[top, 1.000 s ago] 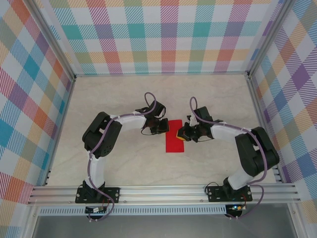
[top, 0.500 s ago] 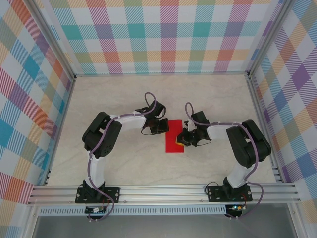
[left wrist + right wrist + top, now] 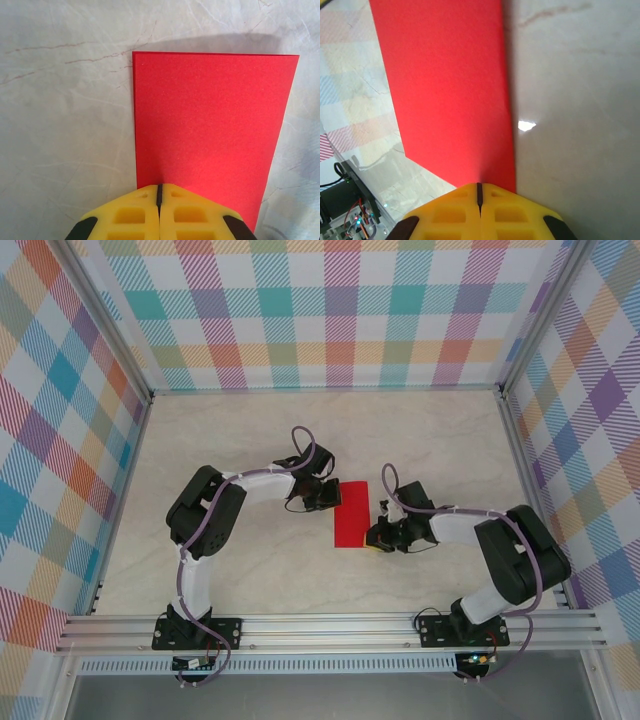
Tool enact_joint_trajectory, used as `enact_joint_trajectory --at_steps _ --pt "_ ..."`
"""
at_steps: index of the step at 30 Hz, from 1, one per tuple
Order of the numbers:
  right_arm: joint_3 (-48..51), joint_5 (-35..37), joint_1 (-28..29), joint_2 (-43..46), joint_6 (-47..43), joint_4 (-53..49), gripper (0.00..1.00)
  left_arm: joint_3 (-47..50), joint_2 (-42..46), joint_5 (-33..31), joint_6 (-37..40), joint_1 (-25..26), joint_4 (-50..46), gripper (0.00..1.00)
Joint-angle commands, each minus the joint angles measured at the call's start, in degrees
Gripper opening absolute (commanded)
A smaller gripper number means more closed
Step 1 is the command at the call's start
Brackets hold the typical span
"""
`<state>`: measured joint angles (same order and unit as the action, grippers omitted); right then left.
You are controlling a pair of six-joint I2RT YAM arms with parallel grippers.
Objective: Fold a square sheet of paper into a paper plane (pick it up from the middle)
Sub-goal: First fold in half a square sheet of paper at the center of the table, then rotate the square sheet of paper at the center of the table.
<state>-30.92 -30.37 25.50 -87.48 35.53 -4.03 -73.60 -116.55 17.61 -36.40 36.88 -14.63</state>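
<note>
Square sheet of paper [image 3: 350, 515], red rectangle overhead, left end effector [image 3: 159, 188] and right end effector [image 3: 479, 186] clenched in close-ups

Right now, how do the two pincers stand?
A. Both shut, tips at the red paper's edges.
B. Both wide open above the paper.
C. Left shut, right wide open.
A: the left pincer and the right pincer each show yellow halves pressed together, tips at the red paper.
</note>
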Motion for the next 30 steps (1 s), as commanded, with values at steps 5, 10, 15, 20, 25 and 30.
enact_joint_trajectory --at_steps 5,10,15,20,25,30 --pt "-1.6 5.2 2.0 5.3 1.7 -9.2 0.05 -1.4 -4.0 -3.3 3.6 0.0 -12.1 0.10" --pt "-5.9 13.4 4.1 10.7 3.6 -14.2 0.08 -8.1 1.3 -1.1 6.2 0.0 -14.6 0.22" --pt "-11.0 21.1 7.3 7.6 3.1 -19.7 0.11 -9.2 6.7 -3.8 4.6 -0.8 -16.2 0.38" --pt "-16.2 23.4 10.6 0.8 3.5 -20.6 0.11 -2.6 13.2 -8.4 2.3 -2.9 -15.9 0.42" --pt "-20.2 23.8 13.3 -6.5 4.7 -21.0 0.11 4.8 19.7 -10.2 0.4 -5.0 -15.1 0.44" --pt "-21.9 22.1 15.7 -10.8 7.3 -19.3 0.11 10.5 24.3 -11.2 -0.6 -6.0 -14.7 0.45"
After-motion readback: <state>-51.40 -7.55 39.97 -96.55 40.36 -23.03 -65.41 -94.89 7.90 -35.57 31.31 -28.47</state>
